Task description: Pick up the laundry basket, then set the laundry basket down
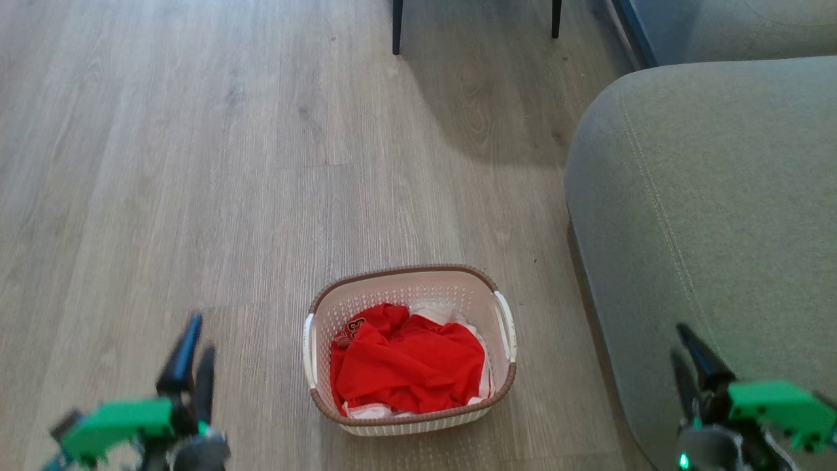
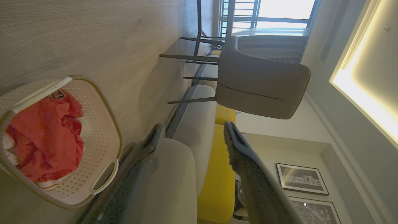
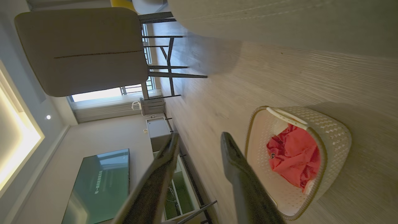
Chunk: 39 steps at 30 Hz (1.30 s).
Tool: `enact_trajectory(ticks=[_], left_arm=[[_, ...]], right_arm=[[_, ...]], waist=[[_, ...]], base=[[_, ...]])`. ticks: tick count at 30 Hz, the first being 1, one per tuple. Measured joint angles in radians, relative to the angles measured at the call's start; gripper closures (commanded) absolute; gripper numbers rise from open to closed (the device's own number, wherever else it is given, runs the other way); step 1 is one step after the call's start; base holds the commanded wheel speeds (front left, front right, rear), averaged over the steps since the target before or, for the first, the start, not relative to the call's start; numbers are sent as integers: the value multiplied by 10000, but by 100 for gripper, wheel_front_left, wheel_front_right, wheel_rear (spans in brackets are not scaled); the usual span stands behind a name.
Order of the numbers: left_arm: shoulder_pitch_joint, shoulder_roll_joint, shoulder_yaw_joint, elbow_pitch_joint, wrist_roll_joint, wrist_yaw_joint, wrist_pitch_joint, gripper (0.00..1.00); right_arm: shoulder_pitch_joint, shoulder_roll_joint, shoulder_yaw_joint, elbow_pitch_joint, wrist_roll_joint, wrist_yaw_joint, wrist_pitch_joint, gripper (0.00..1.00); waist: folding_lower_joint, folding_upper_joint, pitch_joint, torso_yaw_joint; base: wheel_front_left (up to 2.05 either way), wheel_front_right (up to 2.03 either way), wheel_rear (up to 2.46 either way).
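The laundry basket is cream-white and perforated with a brown rim and white side handles. It stands on the wood floor low in the head view, holding red cloth. My left gripper hangs open to the basket's left, well clear of it. My right gripper is open to the basket's right, over the sofa arm. The left wrist view has the basket at lower left beside my open left gripper. In the right wrist view the basket lies right of my open right gripper.
A grey sofa arm stands just right of the basket. Dark chair legs stand on the floor at the far top. A grey chair and a yellow cushion lie beyond. A television hangs on the far wall.
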Motion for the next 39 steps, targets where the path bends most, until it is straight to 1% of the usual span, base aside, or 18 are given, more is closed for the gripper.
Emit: enact_trajectory(ticks=[4, 10, 15, 21, 32, 39], left_arm=[[342, -38, -33, 79, 2, 2, -58, 0], [237, -38, -138, -52, 94, 0, -234, 0], [242, -36, -259, -127, 282, 0, -332, 0], [241, -36, -307, -355, 717, 17, -533, 0], [241, -35, -502, -809, 2084, 280, -849, 0], [241, -33, -717, -1087, 3388, 439, -1039, 0]], right_arm=[[267, 8, 50, 115, -2, -2, -31, 0], [260, 8, 249, 86, -19, -2, -213, 0], [260, 8, 309, 77, -222, -2, -328, 0], [254, 8, 374, -15, -734, -2, -458, 0], [248, 8, 539, -332, -2127, -2, -807, 0], [216, 6, 694, -600, -3482, -2, -1020, 0]], waist=[[0, 0, -7, 0], [0, 0, -27, 1], [0, 0, -45, 3], [0, 0, -74, 7], [0, 0, -108, 17], [0, 0, -114, 24]], base=[[0, 0, 0], [0, 0, 0], [0, 0, 0], [0, 0, 0], [0, 0, 0], [0, 0, 0]])
